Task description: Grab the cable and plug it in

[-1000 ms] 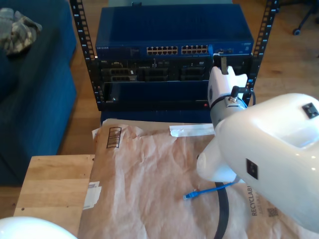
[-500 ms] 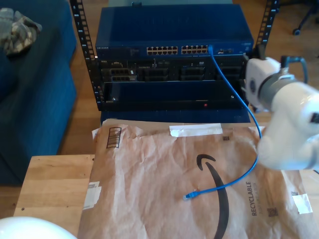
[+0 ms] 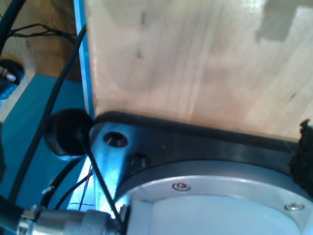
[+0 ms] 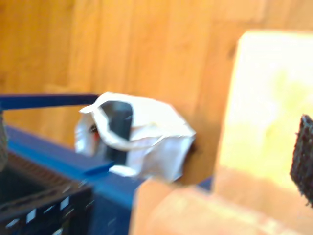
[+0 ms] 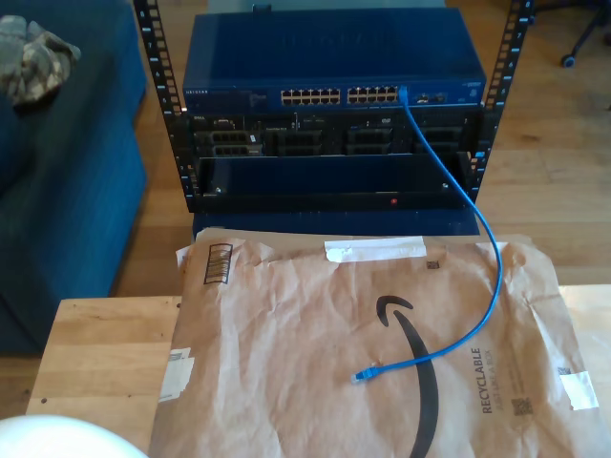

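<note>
Nearest in the exterior view, a crumpled brown paper mailer (image 5: pixel 286 363) lies across our light wooden table (image 5: pixel 100 358). On it rests the free end of the thin bright blue cable (image 5: pixel 482 286), its small clear plug (image 5: pixel 359 378) lying loose on the paper near the printed black arrow. From there the cable curves toward the exterior view's right, then climbs to the dark blue network switch (image 5: pixel 334 62) in the black rack (image 5: pixel 167 105), where its far end sits plugged into a port at the right end of the row. Our first tool and our second tool are both open.
</note>
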